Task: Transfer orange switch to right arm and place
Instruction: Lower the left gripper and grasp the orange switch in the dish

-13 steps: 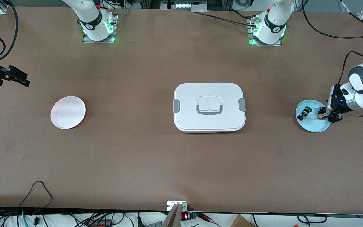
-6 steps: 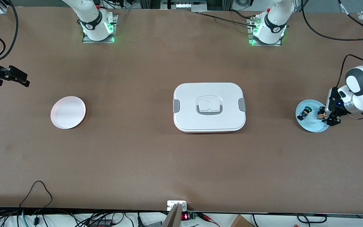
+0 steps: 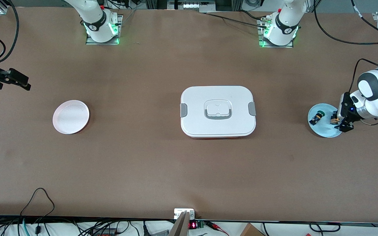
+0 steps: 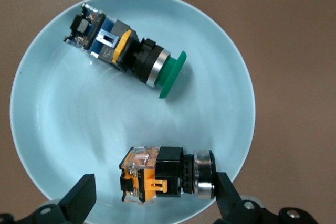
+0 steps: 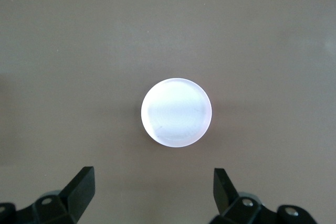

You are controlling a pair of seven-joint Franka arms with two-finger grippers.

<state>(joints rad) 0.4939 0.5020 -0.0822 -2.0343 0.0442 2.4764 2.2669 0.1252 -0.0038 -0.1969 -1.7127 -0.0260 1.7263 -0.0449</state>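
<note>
Brown tabletop, two arms, one at work over the blue plate.

On that plate at the left arm's end, the orange switch lies on its side at about six o'clock, apart from the green-capped switch at eleven. The left gripper hangs over it, fingers spread either side, not touching. The right gripper, also spread, waits high over the pink plate. A white lidded box sits mid-table.
</note>
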